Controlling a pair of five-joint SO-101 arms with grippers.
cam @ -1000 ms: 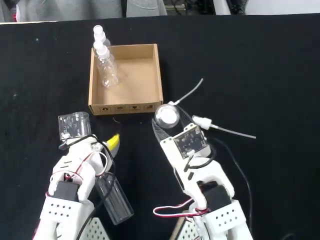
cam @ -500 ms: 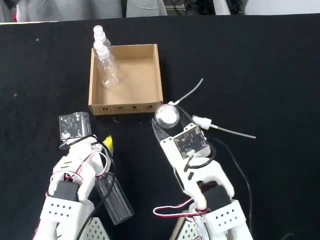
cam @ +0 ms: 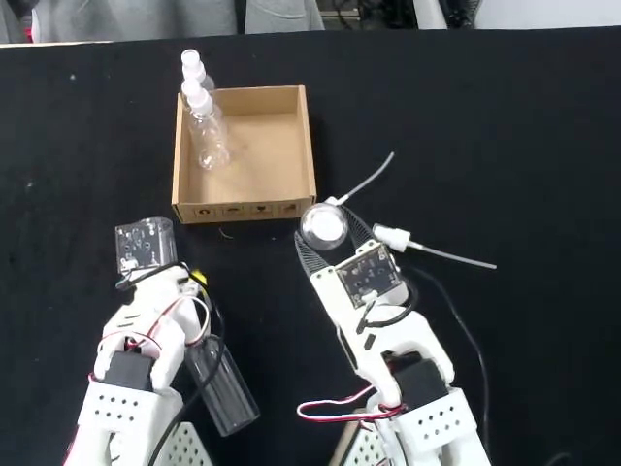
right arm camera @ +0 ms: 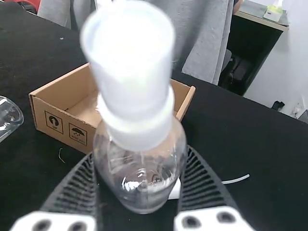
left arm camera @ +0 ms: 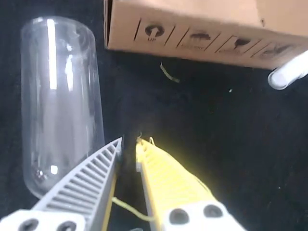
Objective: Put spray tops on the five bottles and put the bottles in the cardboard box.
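Note:
My right gripper (cam: 323, 225) (right arm camera: 139, 192) is shut on a clear bottle (right arm camera: 139, 178) with a white spray top (right arm camera: 127, 62), held upright just off the front right corner of the cardboard box (cam: 243, 150). Two topped bottles (cam: 204, 121) lean at the box's left wall. My left gripper (cam: 199, 282) (left arm camera: 129, 144) hangs shut and empty over the table in front of the box (left arm camera: 202, 29). A topless clear bottle (left arm camera: 60, 96) lies right beside its grey finger. Two loose spray tops (cam: 388, 233) (cam: 335, 201) with long tubes lie right of the box.
Another clear bottle (cam: 221, 388) lies by the left arm's base. The end of a clear bottle (right arm camera: 7, 118) lies left of the box in the right wrist view. A grey-clothed person stands behind the table's far edge.
My left gripper's yellow finger has swung in and the gripper has shut on nothing. The right arm and its bottle have kept still.

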